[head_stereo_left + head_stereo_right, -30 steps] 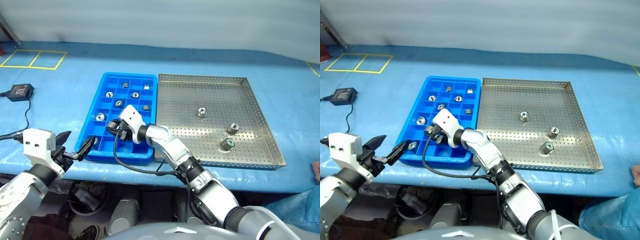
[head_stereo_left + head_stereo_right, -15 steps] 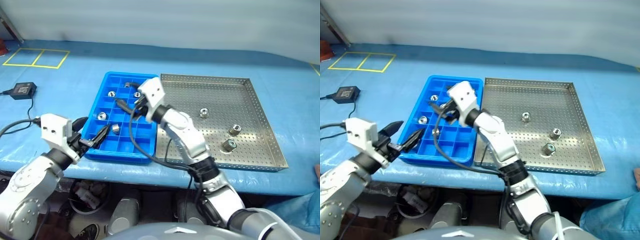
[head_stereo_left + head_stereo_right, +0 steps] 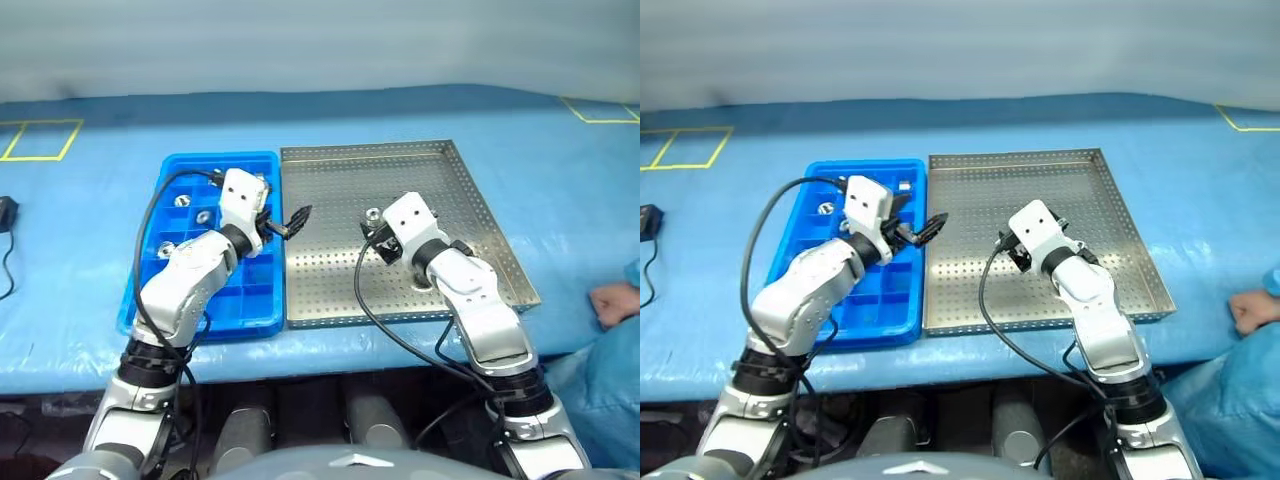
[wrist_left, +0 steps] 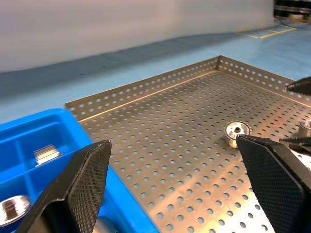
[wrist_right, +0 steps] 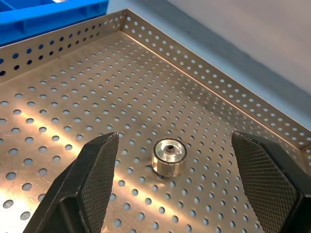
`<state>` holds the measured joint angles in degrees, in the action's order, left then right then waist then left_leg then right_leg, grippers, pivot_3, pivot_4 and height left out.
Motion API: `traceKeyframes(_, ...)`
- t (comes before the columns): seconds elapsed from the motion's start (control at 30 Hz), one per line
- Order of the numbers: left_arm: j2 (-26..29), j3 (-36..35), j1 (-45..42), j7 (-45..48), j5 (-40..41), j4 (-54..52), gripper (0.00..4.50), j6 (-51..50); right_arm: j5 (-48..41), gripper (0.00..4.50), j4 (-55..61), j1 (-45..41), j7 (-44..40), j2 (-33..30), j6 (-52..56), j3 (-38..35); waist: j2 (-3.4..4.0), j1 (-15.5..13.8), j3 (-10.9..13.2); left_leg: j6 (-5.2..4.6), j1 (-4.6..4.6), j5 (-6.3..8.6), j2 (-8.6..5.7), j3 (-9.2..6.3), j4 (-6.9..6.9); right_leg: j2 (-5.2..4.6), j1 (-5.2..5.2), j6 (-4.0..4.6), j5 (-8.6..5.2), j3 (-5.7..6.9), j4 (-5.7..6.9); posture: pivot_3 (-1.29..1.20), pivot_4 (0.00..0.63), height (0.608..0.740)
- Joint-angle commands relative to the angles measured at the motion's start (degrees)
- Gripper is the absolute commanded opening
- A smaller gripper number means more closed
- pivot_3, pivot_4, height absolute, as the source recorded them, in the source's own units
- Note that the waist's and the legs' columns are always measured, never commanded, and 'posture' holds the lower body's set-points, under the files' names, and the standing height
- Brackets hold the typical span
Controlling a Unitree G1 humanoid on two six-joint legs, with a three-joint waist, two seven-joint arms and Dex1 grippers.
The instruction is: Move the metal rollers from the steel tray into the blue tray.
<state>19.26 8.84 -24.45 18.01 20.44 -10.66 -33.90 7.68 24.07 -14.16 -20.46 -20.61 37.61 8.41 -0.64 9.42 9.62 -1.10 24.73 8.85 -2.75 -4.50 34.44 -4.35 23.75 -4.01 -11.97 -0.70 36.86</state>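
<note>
The right gripper [image 5: 175, 187] hangs with fingers spread wide and empty over the steel tray [image 3: 330, 290], a shiny ring-shaped metal roller [image 5: 168, 156] standing just beyond on the perforated floor. The left gripper [image 3: 292, 222] is likewise wide open at the seam with the blue tray [image 3: 160, 300], whose farther compartments hold several rollers [image 3: 182, 200].

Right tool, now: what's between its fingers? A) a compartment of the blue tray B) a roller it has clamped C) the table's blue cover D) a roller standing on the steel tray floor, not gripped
D: in the right wrist view the right tool stands open, with one metal roller upright on the perforated floor of the steel tray, clear of both fingers.
</note>
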Motion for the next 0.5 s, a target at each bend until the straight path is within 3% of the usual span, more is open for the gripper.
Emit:
traceKeyframes(0.03,-2.33,2.78,-6.49,1.73,-4.75,8.17,4.50,4.22,-0.73,3.88,5.78,1.94,0.90,0.58,1.36,-1.87,0.01,0.77,0.00,-0.01,0.02,0.01,0.01,-0.01,0.07,0.01,-0.03,-0.01,-0.01,0.04,0.01,-0.37,0.150,0.740)
traceKeyframes(0.17,-7.64,6.24,-14.04,2.47,-10.05,23.06,4.50,8.12,-1.61,3.88,10.65,3.50,1.56,1.22,2.48,-3.41,0.03,2.34,0.02,-0.13,0.19,0.10,-0.04,-0.07,0.62,-0.01,-0.16,-0.09,-0.03,0.07,0.01,-0.42,0.150,0.740)
traceKeyframes(0.5,-17.06,3.31,-28.35,-0.70,-16.63,55.52,4.50,18.88,-2.50,3.88,15.10,6.09,2.79,2.13,2.52,-3.74,0.02,11.67,0.03,-0.42,0.44,0.14,-0.45,-0.08,0.81,-0.43,-0.11,-1.05,0.36,0.04,-0.07,-0.51,0.150,0.740)
